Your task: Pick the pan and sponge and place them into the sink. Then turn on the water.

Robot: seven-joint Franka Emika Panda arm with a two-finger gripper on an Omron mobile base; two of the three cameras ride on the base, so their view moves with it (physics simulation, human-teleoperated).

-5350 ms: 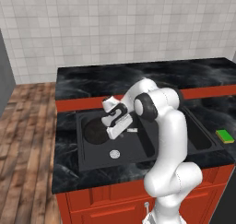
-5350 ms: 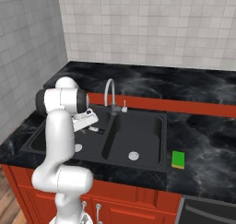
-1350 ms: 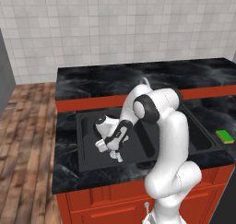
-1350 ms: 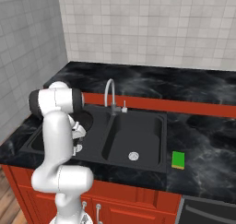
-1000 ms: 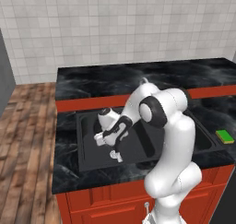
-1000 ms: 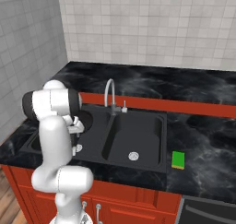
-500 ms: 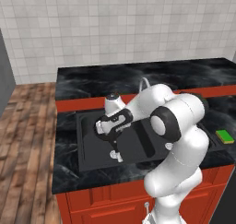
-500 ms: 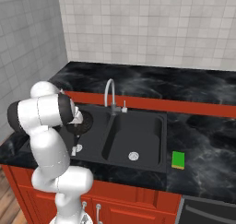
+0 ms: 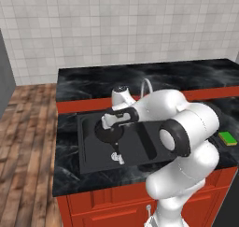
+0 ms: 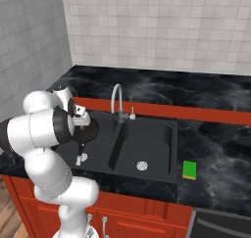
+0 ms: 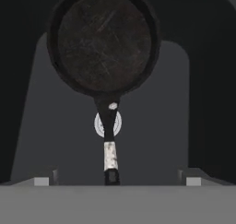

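Black pan [image 11: 105, 43] lies in the sink [image 10: 162, 168]; my gripper [image 11: 115, 179] is wide open, empty. Sponge [image 10: 189, 170] and water remain.

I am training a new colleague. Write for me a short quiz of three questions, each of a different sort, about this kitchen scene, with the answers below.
1. True or false: the pan lies in the left basin of the sink.
2. Where is the sponge? A) in the right basin B) on the counter to the right of the sink C) inside the pan
3. Fill in the blank: the fingers of the gripper stand ____, one on each side of the pan's handle, not touching it.

Key
1. True; its handle crosses over the round silver drain.
2. B
3. open
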